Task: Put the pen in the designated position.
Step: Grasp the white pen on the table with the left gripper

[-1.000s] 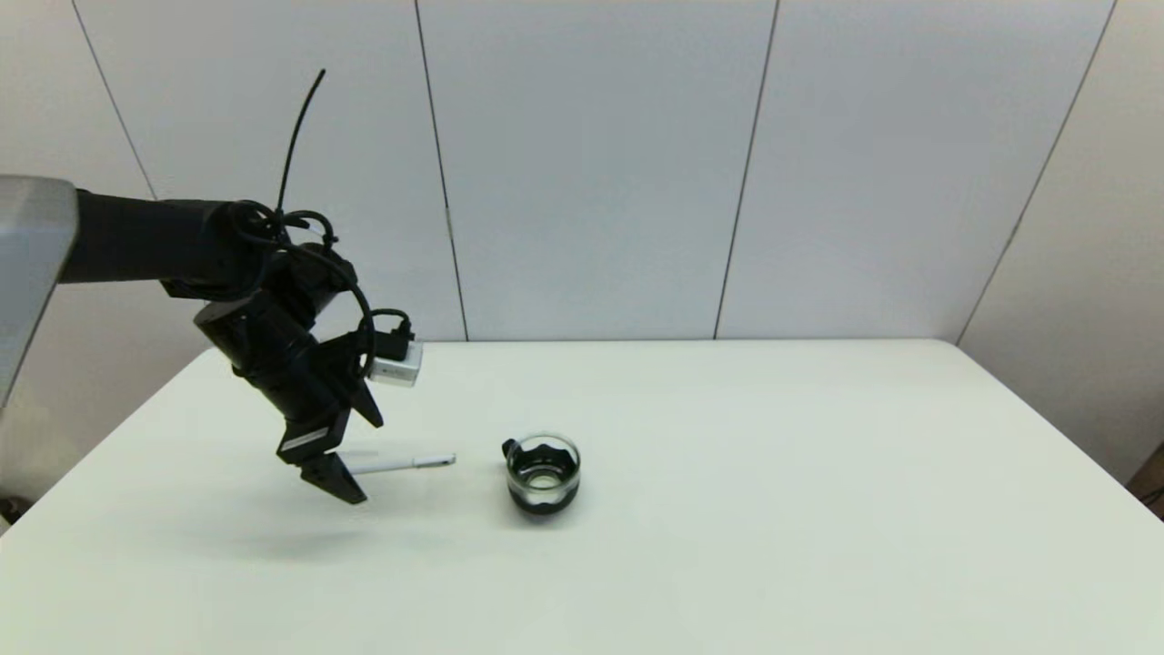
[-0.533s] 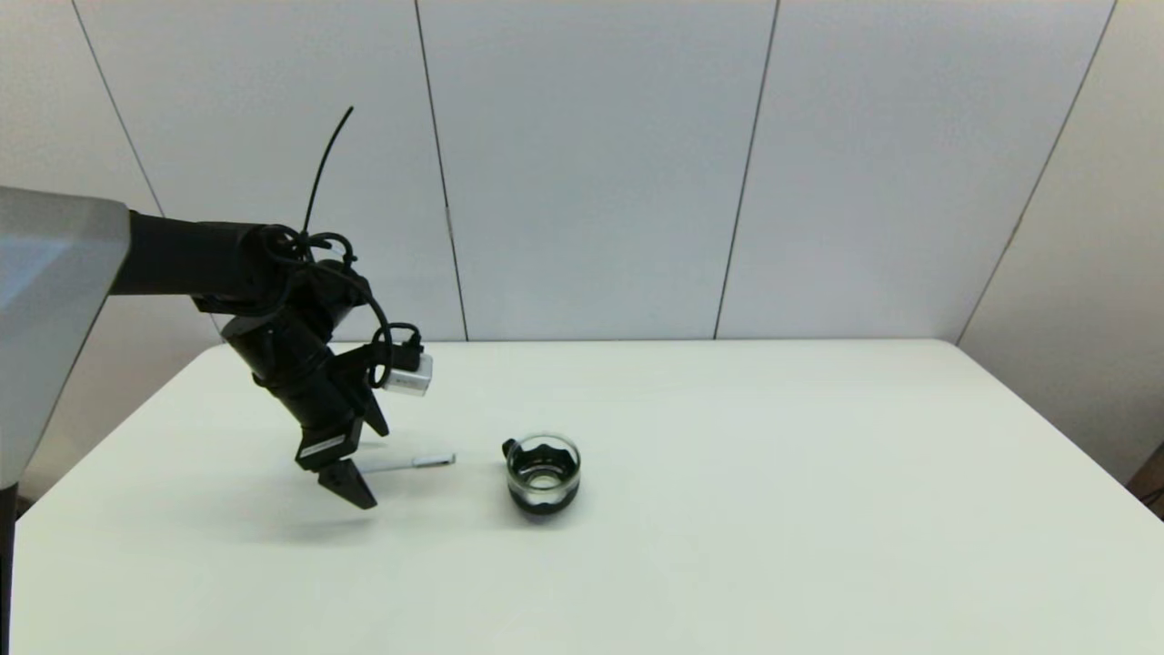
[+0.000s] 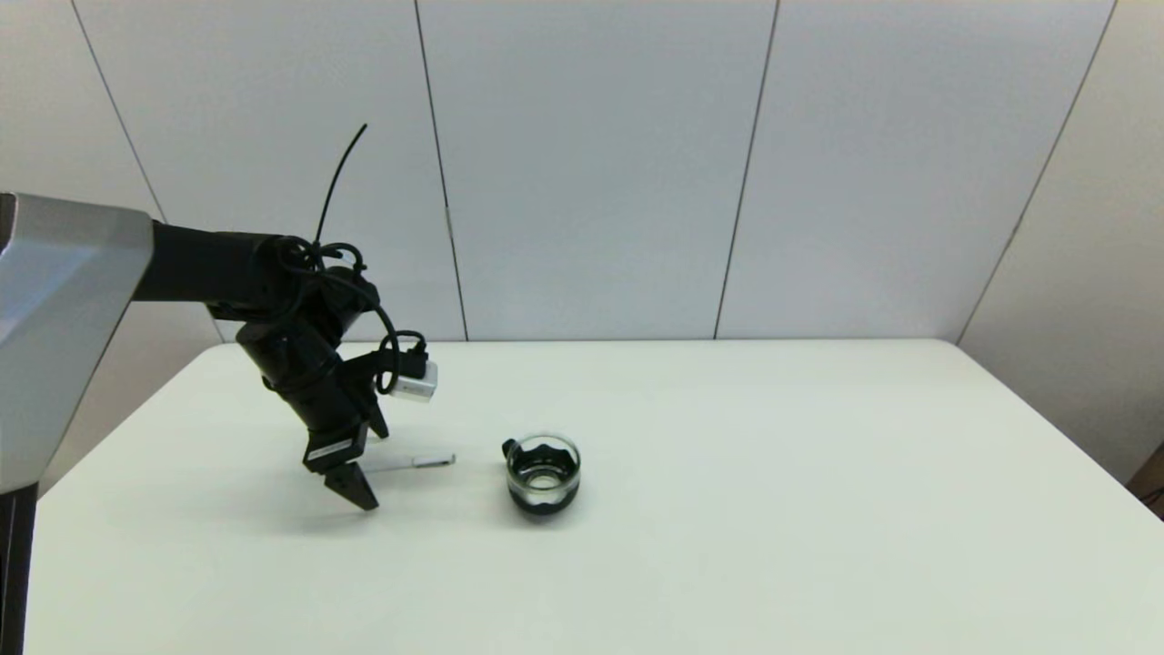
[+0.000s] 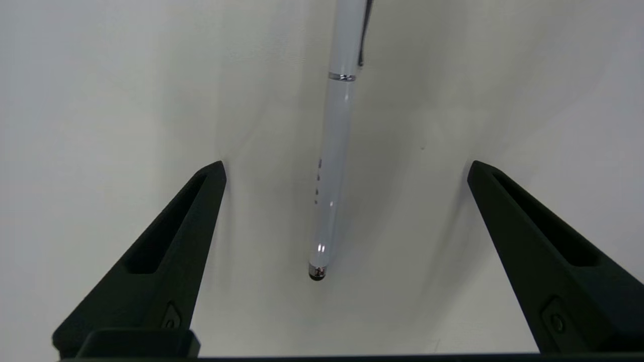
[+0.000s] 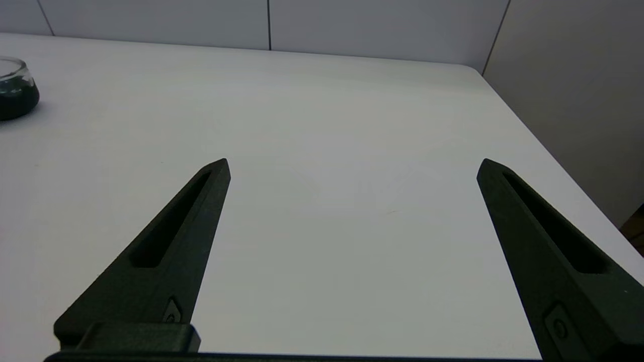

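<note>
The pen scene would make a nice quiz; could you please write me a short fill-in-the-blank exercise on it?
1. The pen lies flat on the ____.
2. The left gripper has its fingers ____ on either side of the pen.
3. In the head view, the glass cup stands to the robot's ____ of the pen.
4. The right gripper holds ____.

Missing words: table; open; right; nothing
</note>
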